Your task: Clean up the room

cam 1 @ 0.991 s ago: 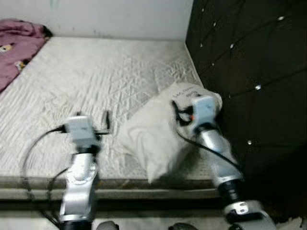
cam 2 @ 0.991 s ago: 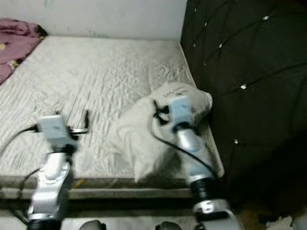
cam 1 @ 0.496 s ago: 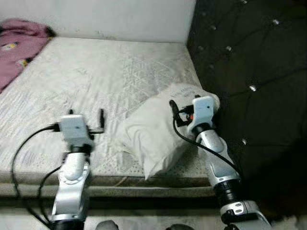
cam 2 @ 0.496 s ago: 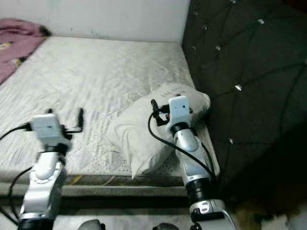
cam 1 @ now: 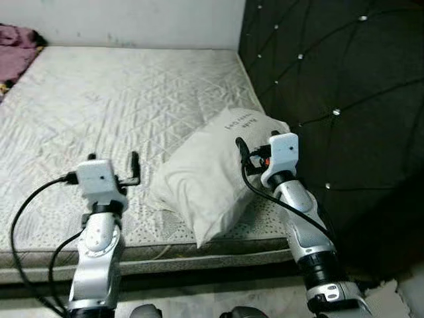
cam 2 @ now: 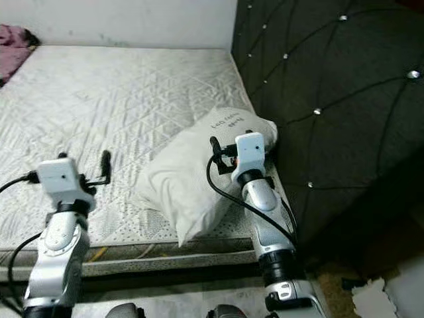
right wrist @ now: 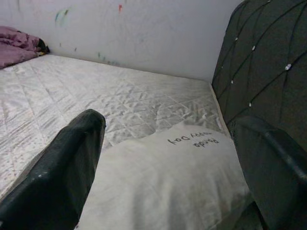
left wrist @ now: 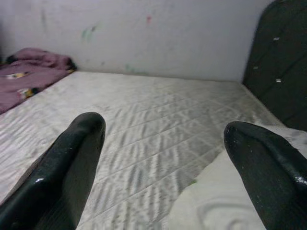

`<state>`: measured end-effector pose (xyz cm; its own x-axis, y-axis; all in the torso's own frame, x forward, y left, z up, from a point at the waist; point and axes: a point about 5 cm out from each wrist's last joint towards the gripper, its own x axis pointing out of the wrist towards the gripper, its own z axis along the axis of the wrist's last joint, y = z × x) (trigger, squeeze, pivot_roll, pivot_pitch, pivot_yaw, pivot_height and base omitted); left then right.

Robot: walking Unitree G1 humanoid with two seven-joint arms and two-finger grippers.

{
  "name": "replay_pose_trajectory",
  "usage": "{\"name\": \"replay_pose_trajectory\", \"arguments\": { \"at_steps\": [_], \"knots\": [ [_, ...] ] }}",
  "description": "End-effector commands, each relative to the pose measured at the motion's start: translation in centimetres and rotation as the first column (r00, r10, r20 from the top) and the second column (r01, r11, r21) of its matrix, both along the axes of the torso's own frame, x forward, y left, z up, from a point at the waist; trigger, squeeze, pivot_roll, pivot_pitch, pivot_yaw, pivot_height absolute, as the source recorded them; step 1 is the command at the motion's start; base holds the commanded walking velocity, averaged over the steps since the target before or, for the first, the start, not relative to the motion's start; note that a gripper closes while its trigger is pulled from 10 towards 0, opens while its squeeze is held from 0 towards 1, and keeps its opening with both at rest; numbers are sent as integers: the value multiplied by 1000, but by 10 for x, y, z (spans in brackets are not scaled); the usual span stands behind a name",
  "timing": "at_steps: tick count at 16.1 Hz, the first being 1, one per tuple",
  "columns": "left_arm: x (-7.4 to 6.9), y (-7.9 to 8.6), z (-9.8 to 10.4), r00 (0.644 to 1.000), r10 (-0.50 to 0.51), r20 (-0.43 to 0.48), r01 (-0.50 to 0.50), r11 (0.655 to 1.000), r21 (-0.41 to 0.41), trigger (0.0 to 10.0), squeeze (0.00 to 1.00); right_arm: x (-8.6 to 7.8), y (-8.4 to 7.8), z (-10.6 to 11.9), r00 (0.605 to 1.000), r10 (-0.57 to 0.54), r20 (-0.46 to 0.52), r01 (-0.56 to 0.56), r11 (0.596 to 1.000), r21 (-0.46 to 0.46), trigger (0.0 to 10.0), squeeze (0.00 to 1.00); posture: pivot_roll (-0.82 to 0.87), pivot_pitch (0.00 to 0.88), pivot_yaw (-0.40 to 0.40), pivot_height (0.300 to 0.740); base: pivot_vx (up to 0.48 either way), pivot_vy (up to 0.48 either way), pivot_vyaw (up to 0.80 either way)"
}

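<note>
Since the earlier frame we see little change: pillow [cam 1: 212, 175] against headboard [cam 1: 331, 99]; left gripper [left wrist: 163, 158] and right gripper [right wrist: 168, 163] spread, empty; blanket [left wrist: 29, 67] edge-cropped.

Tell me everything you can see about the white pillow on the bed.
The pillow is white, soft and plump, in creased fabric with a short line of dark printed text near its upper end. It lies slantwise on the bare quilted mattress, near the corner by the dark tufted headboard, its lower corner close to the mattress's front edge. The right gripper hovers open over it; whether its fingers touch it cannot be told. The left gripper is open beside the pillow.
</note>
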<state>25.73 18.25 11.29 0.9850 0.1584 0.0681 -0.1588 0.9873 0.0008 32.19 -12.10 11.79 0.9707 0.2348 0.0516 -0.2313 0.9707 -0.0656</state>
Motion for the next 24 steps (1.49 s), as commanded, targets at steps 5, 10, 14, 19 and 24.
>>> {"name": "replay_pose_trajectory", "arguments": {
  "at_steps": [5, 10, 14, 19, 24],
  "knots": [
    [-10, 4, 3, 1000, 6, -10, -7, 1000, -19, 10000, 0, -6, -3, 4, 1000, -15, -6, 16, 999, 39, 10000, 0, -32, 25, -35, 740, 0, 0, 0],
    [-12, 3, 5, 1000, -4, -18, 4, 1000, -19, 10000, 0, -9, 0, 4, 1000, 4, -17, -3, 999, 49, 10000, 0, -26, 45, -37, 740, 0, 0, 0],
    [-13, 3, 5, 1000, 23, -19, -23, 999, -28, 10000, 0, -8, 1, 5, 1000, 11, -18, -10, 999, 49, 10000, 0, -27, 38, -41, 710, 0, 0, 0],
    [-10, 3, 6, 1000, 26, -18, -26, 999, -30, 10000, 0, -6, 4, 6, 1000, 26, -14, -25, 999, 47, 10000, 0, -32, 27, -43, 700, 0, 0, 0],
    [-8, 3, 8, 999, 36, -14, -37, 999, -35, 10000, 0, -4, 9, 8, 999, 46, -15, -45, 997, 57, 10000, 0, -30, 36, -48, 670, 0, 0, 0]
  ]
}}
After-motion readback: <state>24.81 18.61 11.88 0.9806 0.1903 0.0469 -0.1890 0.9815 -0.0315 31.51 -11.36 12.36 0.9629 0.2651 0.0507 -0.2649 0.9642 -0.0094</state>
